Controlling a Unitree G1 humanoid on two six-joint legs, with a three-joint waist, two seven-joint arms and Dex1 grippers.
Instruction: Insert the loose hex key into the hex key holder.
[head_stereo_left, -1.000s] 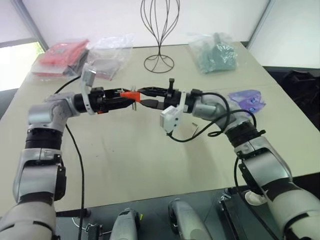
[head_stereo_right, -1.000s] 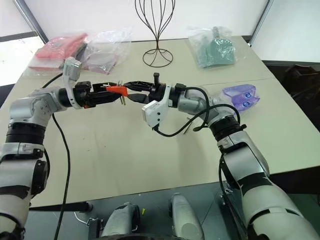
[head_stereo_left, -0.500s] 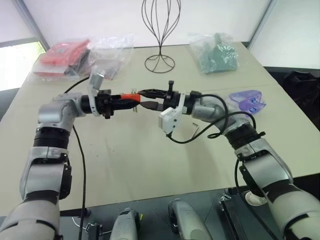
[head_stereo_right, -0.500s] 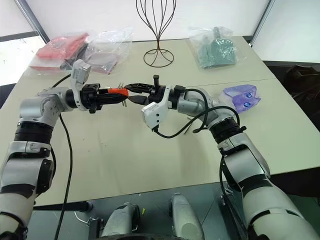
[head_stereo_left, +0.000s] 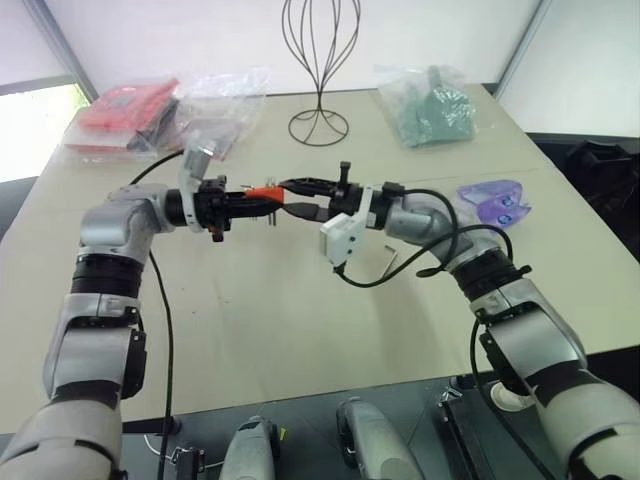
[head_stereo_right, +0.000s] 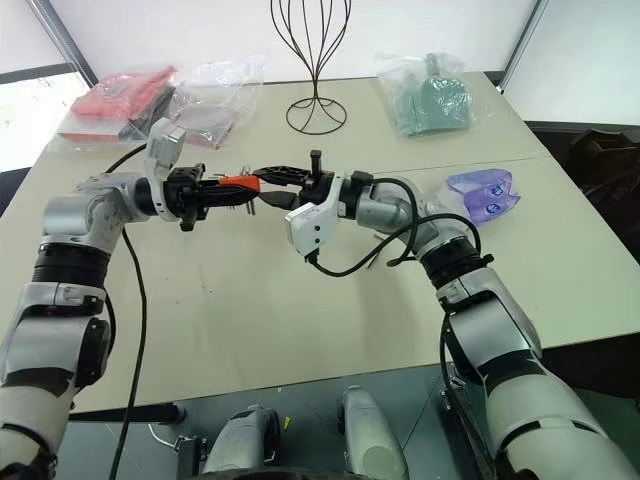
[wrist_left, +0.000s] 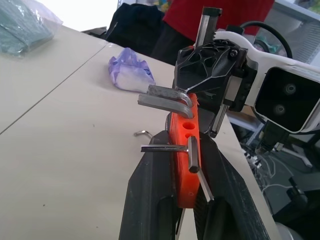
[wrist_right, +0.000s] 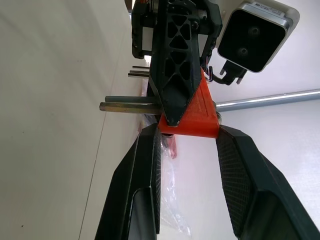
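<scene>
**Left wrist view: holder handed across, above mid-desk**

Left gripper (head_stereo_left: 262, 198) has clamped onto the hex key holder (wrist_left: 186, 160), where it stood wide a second ago. Right gripper (head_stereo_left: 293, 198) brackets its far end, apparently clasping it too. Loose hex key (head_stereo_left: 391, 258) lies on the desk (head_stereo_left: 300, 300), awaiting pickup.

The scene is bright with soft, even daylight. A window (head_stereo_left: 35, 125) on the robot's left is overexposed to white. The pale counter (head_stereo_left: 300, 300) shows only faint, diffuse shadows under the arms. The clear plastic bags (head_stereo_left: 225, 100) give small glare. In the wrist views the near black fingers (wrist_right: 145, 190) look slightly soft.
</scene>
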